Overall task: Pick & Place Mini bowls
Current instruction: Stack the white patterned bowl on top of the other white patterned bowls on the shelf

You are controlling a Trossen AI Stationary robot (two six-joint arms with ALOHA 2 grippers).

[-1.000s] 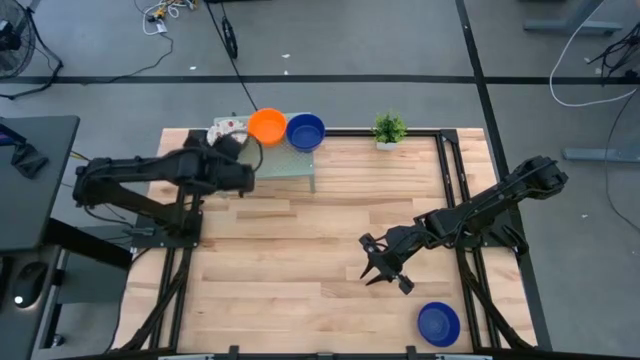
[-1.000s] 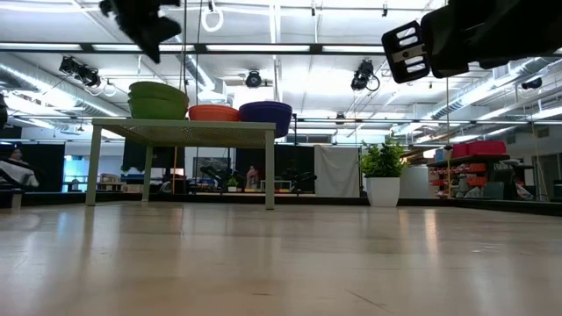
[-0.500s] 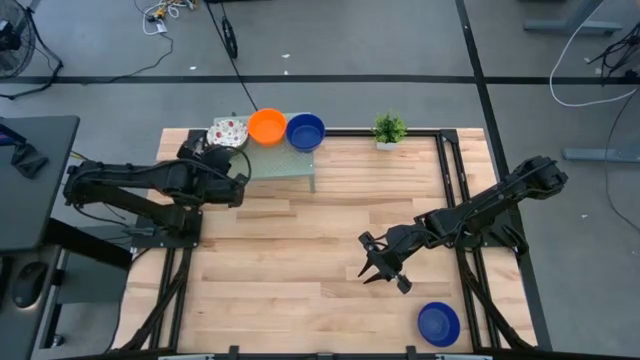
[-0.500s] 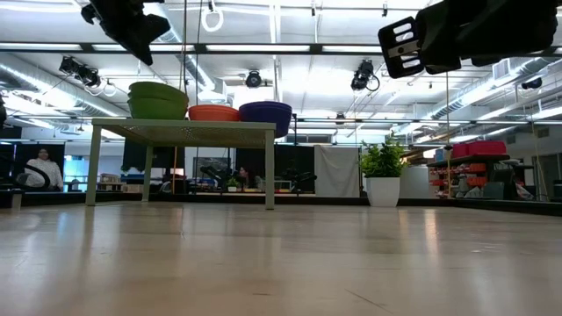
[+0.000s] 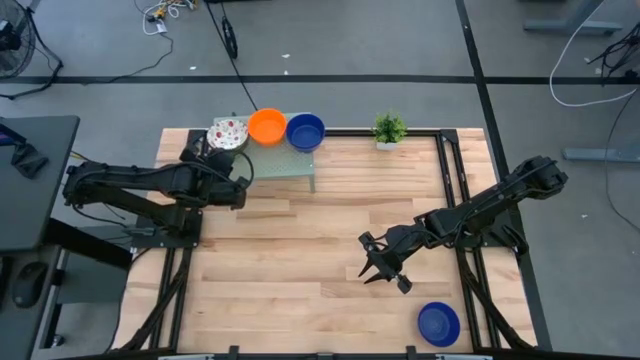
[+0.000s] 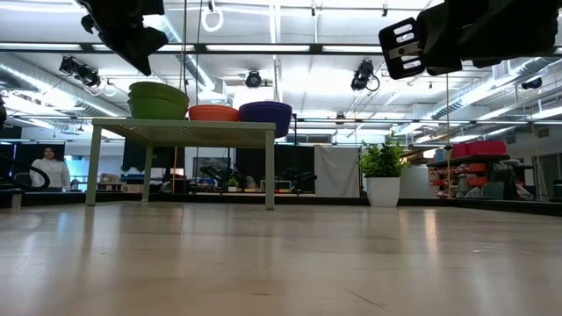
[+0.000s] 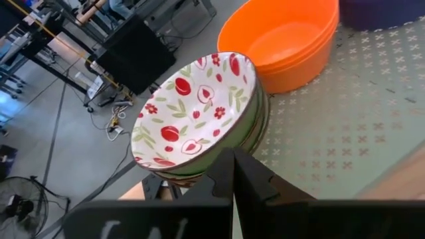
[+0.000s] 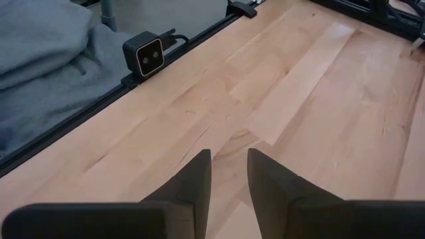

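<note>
- Four bowl positions are visible in the overhead view: a white bowl with red fruit pattern [image 5: 228,132], an orange bowl [image 5: 267,126] and a blue bowl [image 5: 305,131] in a row on a small raised stand [image 5: 285,163] at the upper left of the frame, and a second blue bowl [image 5: 438,322] alone on the desk [image 5: 300,260] at the lower right.
- Left wrist view: the patterned bowl [image 7: 194,113] tops a stack of others; their number cannot be told.
- Step in hand, as judged: one placement on the stand looks complete; the lone blue bowl awaits pickup.
- Left gripper [image 5: 238,190] sits just below the stand at the upper left, jaws together, holding nothing, clear of the patterned bowl.
- Right gripper [image 5: 381,267] hangs over bare desk at centre right, jaws slightly apart, empty, touching nothing.
- Next move, as judged: the right gripper must travel toward the lower right, spread wider, and descend over the bowl's rim.
- Small green potted plant [image 5: 389,129] stands at the upper edge, uninvolved.
</note>
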